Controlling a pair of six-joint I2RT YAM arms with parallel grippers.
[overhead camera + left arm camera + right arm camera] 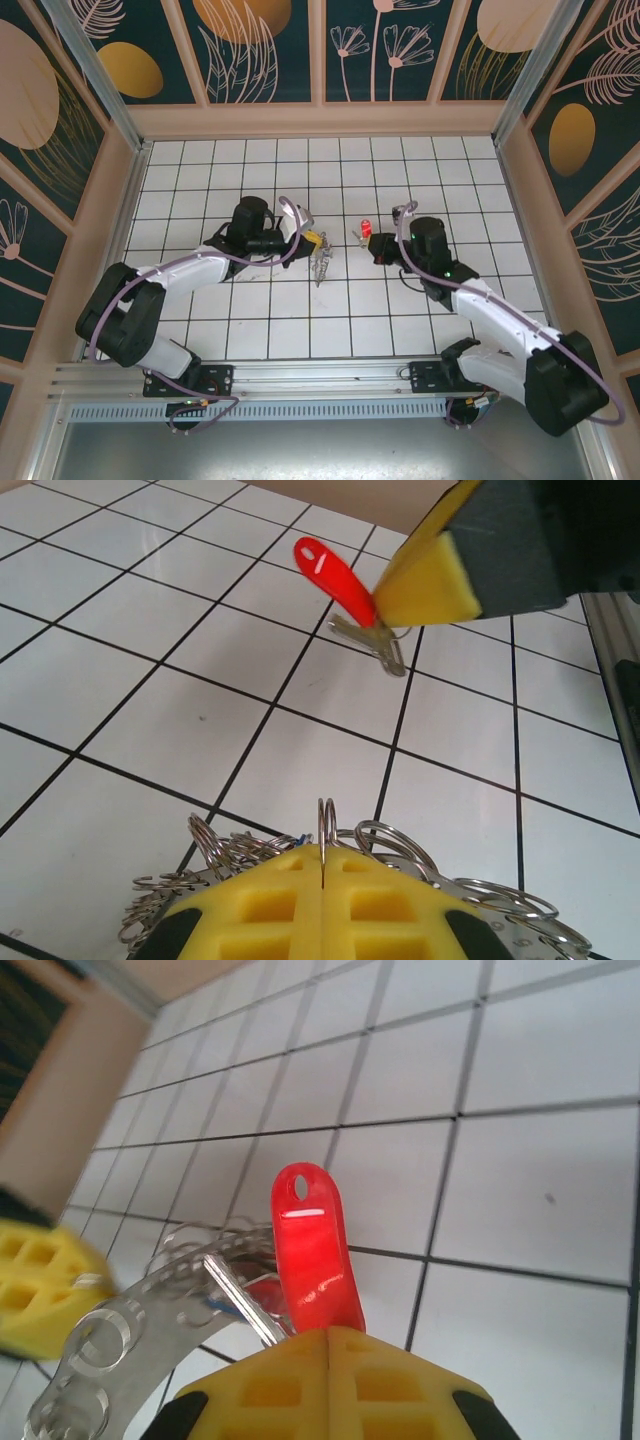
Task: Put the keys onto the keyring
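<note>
My left gripper (pixel 322 855) is shut on one small ring of the keyring (pixel 400 845), whose silvery rings fan out around the yellow pads. From above, the keyring (pixel 322 264) hangs below the left gripper (pixel 312 240) over the middle tiles. My right gripper (pixel 330 1335) is shut on a key (pixel 312 1245); its red head sticks up and its silvery blade (pixel 240 1300) angles left. That key (pixel 335 572) is also in the left wrist view, held off the floor by the right gripper's yellow pad (pixel 430 580). The right gripper (pixel 372 243) faces the left one, about one tile away.
White tiled floor (pixel 330 320) inside a walled enclosure, with a metal rail (pixel 320 375) along the near edge. The keyring's perforated strip (pixel 110 1335) and the left gripper's yellow pad (pixel 35 1280) lie close to the left of the key.
</note>
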